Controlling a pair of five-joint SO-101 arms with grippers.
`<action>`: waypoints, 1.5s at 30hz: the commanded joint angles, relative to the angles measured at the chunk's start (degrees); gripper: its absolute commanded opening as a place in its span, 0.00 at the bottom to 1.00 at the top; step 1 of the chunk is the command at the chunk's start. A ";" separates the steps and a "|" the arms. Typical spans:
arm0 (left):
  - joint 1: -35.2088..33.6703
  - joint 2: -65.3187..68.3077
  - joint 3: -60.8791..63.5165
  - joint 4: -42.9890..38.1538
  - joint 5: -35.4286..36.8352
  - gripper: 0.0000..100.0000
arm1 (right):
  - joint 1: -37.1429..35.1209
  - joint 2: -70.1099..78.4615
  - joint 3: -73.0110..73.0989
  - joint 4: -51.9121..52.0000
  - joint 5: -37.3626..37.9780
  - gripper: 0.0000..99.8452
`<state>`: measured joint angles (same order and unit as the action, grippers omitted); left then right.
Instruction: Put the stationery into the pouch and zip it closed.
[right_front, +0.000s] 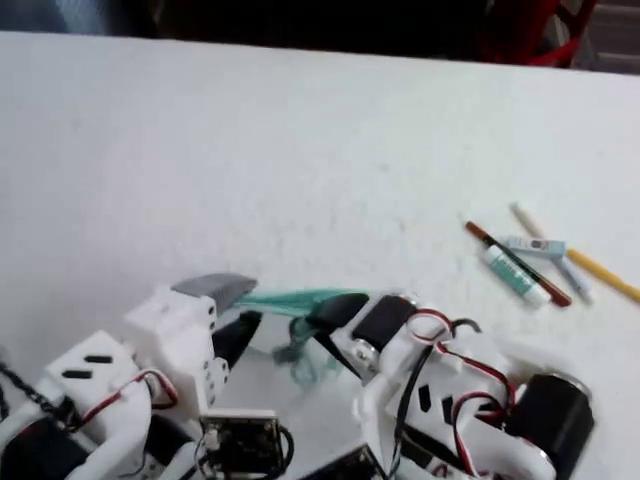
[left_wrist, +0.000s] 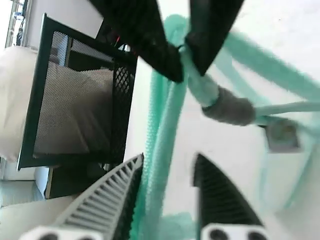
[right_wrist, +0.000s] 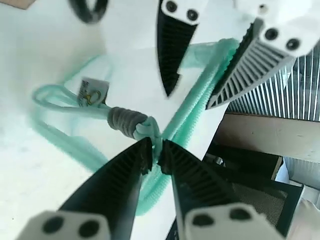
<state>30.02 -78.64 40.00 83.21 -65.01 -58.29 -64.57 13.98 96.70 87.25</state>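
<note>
The green mesh pouch is seen at 6 o'clock on the desk, between both arms. Its zip cord is pinched by the clenched right gripper. Its edge is straddled by the released left gripper. The pens are seen lying at 3 o'clock.

In the high view, much of the teal pouch is hidden behind the left arm and the right arm, both cut off by the lower edge. The stationery overlaps, its kinds too small to tell; a yellow pencil runs off the right edge. In the left wrist view the pouch's label is blurred.
</note>
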 joint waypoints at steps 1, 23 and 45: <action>0.22 0.13 -2.20 0.53 -0.26 0.02 | 0.92 -1.71 -0.88 0.04 2.37 0.02; -2.59 0.22 -3.16 0.00 8.97 0.02 | 27.56 -1.36 9.93 -8.22 9.76 0.02; -3.30 0.13 -6.68 -1.23 22.77 0.02 | 29.32 -0.66 7.12 -24.66 -54.68 0.02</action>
<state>26.59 -78.37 36.04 85.67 -48.31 -28.57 -67.56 22.33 73.23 49.54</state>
